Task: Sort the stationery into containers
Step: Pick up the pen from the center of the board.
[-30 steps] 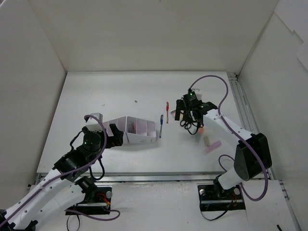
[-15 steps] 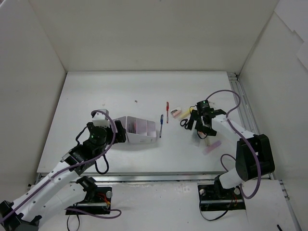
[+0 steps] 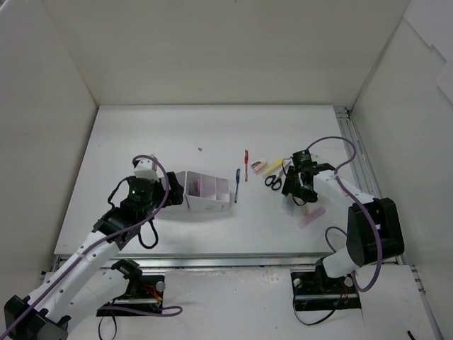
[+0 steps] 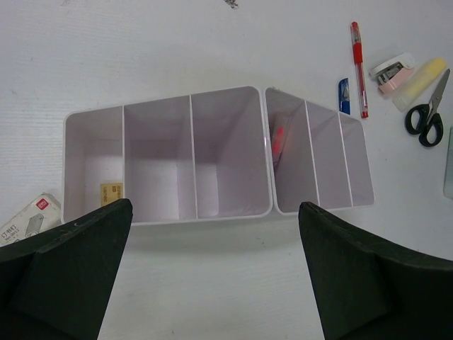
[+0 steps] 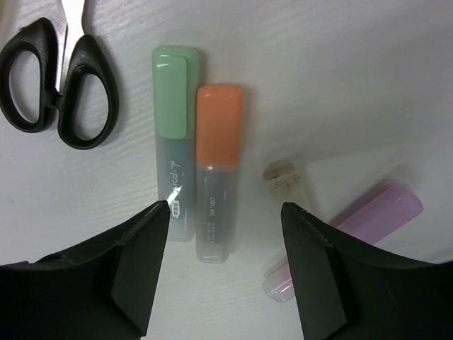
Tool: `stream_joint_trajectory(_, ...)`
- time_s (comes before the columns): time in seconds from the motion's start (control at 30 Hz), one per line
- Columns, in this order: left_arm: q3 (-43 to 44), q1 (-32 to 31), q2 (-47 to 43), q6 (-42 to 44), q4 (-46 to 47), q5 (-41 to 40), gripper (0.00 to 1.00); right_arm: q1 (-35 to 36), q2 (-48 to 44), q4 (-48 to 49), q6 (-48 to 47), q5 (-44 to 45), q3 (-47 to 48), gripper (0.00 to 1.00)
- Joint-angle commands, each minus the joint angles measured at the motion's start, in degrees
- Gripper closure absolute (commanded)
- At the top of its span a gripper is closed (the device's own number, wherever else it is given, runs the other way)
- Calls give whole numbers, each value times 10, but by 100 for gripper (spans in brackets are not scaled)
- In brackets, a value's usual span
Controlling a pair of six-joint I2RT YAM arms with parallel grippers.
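The white organizer (image 3: 205, 191) lies left of centre; in the left wrist view (image 4: 163, 212) it shows as two joined pieces with a pink marker (image 4: 277, 145) inside one compartment. My left gripper (image 3: 174, 193) (image 4: 212, 283) is open and empty, just short of the organizer's near wall. My right gripper (image 3: 296, 195) (image 5: 226, 276) is open over a green marker (image 5: 173, 156) and an orange marker (image 5: 218, 170), which lie side by side between its fingers. Black-handled scissors (image 5: 60, 85) (image 3: 273, 182), a pale eraser (image 5: 290, 177) and a pink marker (image 5: 354, 234) lie near.
A red pen (image 3: 245, 164) and a blue pen (image 3: 237, 185) lie right of the organizer. A yellow marker (image 3: 270, 166) and a small pink-white item (image 4: 393, 71) sit above the scissors. A boxed eraser (image 4: 28, 216) lies at the organizer's left end. White walls surround the table.
My right gripper has moved from above the scissors to the near right, over the green and orange markers. My left arm has barely moved.
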Motion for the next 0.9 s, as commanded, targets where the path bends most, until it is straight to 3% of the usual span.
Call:
stream_joint_trajectory(0.0,4,14,-5,9,38,22,0,-6,-11,-2,12,1,-6,39)
stream_joint_trajectory(0.4,-1,25,-4,9,42,34,1,-15,42,1,2,-29,11,66)
stream_joint_trajectory(0.73,3,31,-16,8,23,17,0,-15,78,-1,-16,-32,42,63)
stream_joint_trajectory(0.83,9,36,-25,8,12,10,1,-15,86,-2,-25,-31,51,78)
stream_joint_trajectory(0.87,10,36,-28,8,8,10,1,-16,87,0,-30,-39,52,91)
